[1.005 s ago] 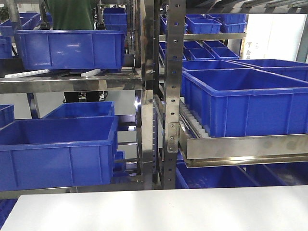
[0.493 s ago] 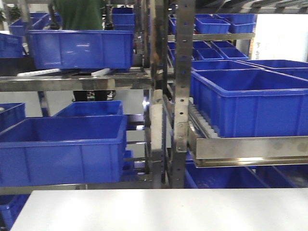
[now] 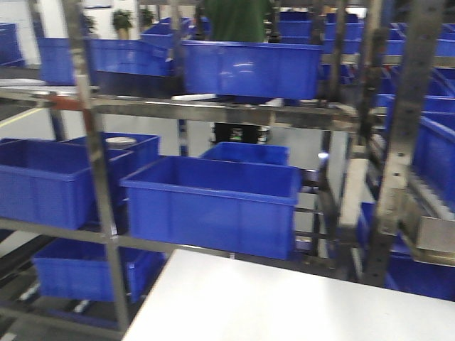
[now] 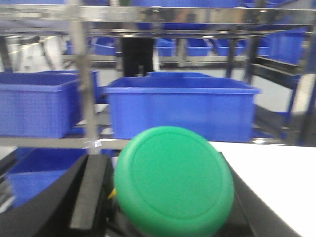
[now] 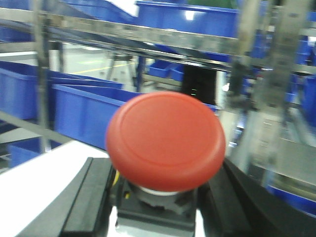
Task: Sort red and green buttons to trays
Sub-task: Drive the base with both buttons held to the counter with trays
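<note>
In the left wrist view, my left gripper [image 4: 163, 197] is shut on a green button [image 4: 174, 180] with a round domed cap, held between the black fingers [image 4: 89, 192]. In the right wrist view, my right gripper [image 5: 158, 197] is shut on a red button [image 5: 165, 139] with a round red cap and a black base [image 5: 158, 205]. Both are held above a white table top [image 3: 284, 305]. Neither gripper shows in the front view. No sorting trays are identifiable.
Steel shelving [image 3: 92, 177] stands beyond the table with several blue bins, the nearest one [image 3: 213, 202] just past the table's far edge. Another robot in a green top [image 3: 238, 18] stands behind the rack. The table's left edge shows in the front view.
The front view has swung left: the racks and bins have shifted to the right in the frame, and the table's left corner now sits further right.
</note>
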